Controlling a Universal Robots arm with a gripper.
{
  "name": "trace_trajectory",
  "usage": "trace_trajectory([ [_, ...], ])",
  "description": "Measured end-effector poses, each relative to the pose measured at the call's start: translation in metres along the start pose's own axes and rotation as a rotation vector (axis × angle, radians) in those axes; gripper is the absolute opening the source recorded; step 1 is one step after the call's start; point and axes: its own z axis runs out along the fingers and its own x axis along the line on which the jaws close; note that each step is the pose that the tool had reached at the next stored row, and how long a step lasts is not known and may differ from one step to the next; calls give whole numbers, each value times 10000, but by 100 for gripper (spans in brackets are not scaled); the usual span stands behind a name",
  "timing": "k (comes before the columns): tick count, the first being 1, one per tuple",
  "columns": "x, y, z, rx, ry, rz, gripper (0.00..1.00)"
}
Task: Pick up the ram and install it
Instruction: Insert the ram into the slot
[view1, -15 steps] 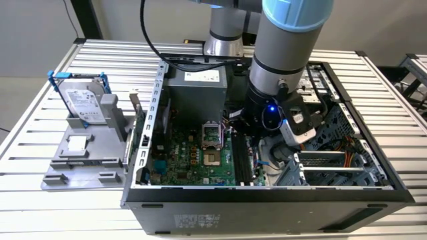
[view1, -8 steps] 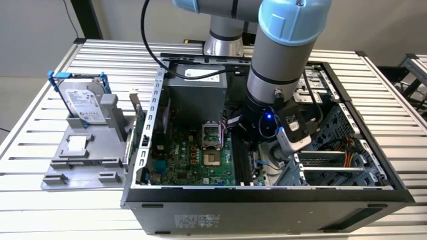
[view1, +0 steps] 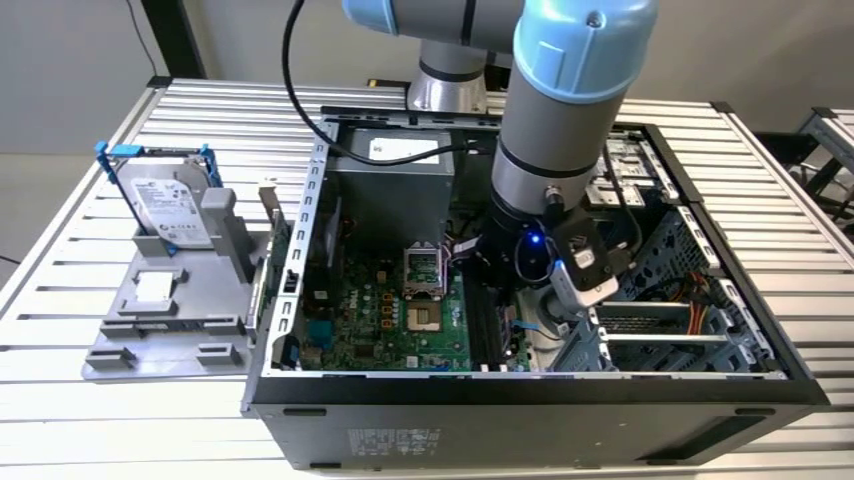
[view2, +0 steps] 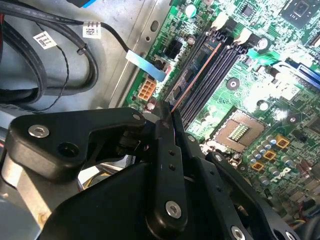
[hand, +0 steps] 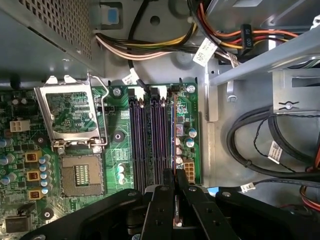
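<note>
Ram held edge-on at the motherboard's memory slots

Hand (hand: 175, 176) of the robot arm (view1: 561, 120) reaches down into an open computer case (view1: 534, 400) lying on its side on a slatted metal surface (view1: 134, 420). In both wrist views the black fingers (view2: 165, 150) are drawn together, clamped on the ram (view2: 197, 75). It shows as a thin edge running out from the fingertips along the black memory slots (hand: 150, 140). The stick lines up with the slot nearest the edge of the green motherboard (hand: 117, 135); whether it is pressed home cannot be told. The open processor socket (hand: 82, 175) lies beside the slots on their far side from that edge. At the exterior view's left, well apart from the case, a silver hard drive (view1: 167, 205) in a blue frame leans in a grey holder (view1: 160, 340) on the same surface
</note>
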Motion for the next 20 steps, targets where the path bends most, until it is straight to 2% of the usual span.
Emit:
trace_trajectory([
  [14, 23, -30, 32, -7, 2, -20, 0],
  [20, 14, -31, 32, -3, 33, -57, 0],
])
